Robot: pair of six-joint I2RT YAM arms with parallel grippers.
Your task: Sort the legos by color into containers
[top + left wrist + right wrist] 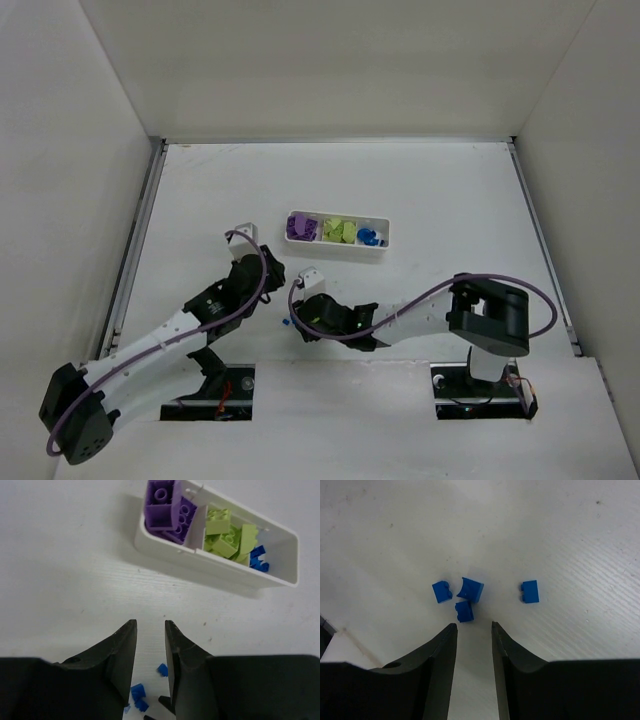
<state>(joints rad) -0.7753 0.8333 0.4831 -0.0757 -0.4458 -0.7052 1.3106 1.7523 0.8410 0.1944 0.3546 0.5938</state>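
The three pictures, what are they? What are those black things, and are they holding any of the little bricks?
Those black things are two robot arms bolted to a white table. The big picture looks down from a camera above them. The other two come from little cameras on each arm's wrist, so you see each arm's own two fingers poking up from the bottom.

The left gripper and the right gripper each have a narrow gap between the fingers, and nothing is in either one.

On the table sits a long white tray with three sections: purple bricks in one, yellow-green bricks in the middle, and small blue pieces in the last.

Four more loose blue pieces lie on the table just ahead of the right gripper.
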